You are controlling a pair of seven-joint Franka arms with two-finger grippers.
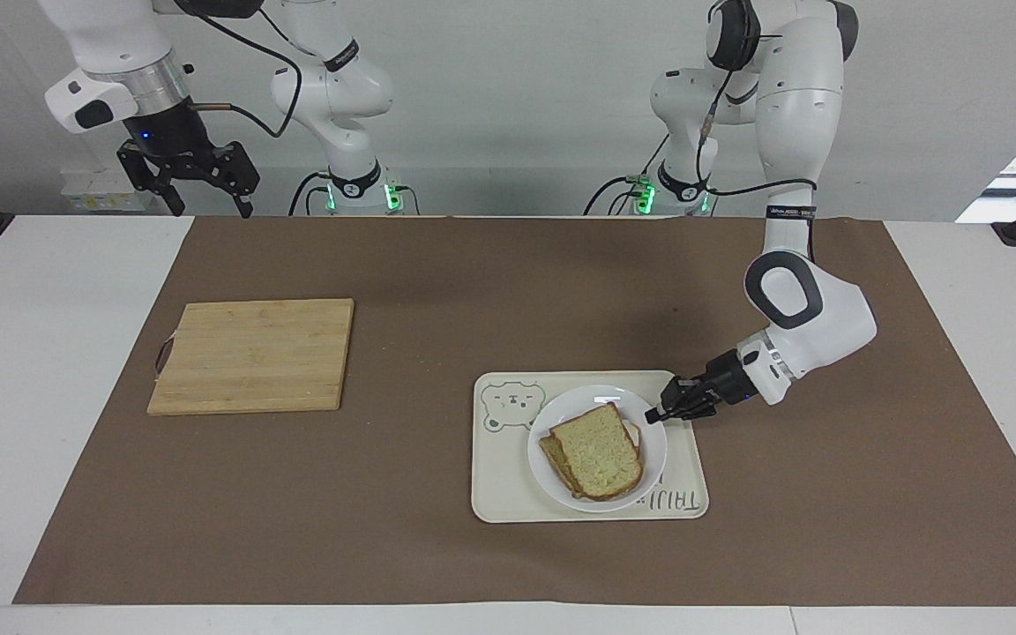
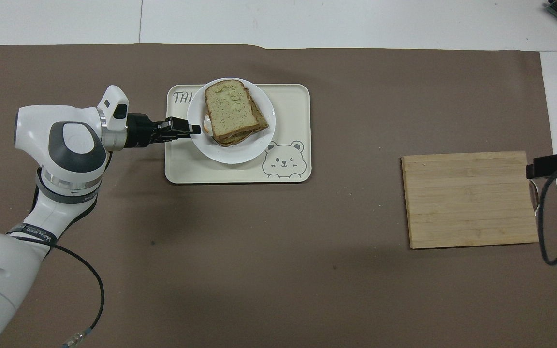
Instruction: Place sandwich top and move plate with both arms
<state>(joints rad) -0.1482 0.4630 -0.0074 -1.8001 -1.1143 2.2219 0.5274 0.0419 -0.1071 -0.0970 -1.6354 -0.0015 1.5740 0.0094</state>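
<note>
The sandwich top (image 1: 596, 450), a pale speckled slice with brown crust, lies on a lower slice on the small white plate (image 1: 578, 399). The plate is over the cream bear tray (image 1: 508, 481), at the tray's end toward the left arm. I cannot tell if the plate rests on the tray or hangs just above it. My left gripper (image 1: 653, 414) is opening on the plate's rim at the side toward the left arm. The overhead view shows the sandwich top (image 2: 229, 108), the plate (image 2: 232, 154), the tray (image 2: 288, 106) and the left gripper (image 2: 196, 129). My right gripper (image 1: 208, 207) waits, open and empty, high over the middle of the table's end on the right arm's side.
A wooden cutting board (image 1: 252, 354) lies bare on the brown mat toward the right arm's end, and it also shows in the overhead view (image 2: 469, 199). The mat covers most of the white table.
</note>
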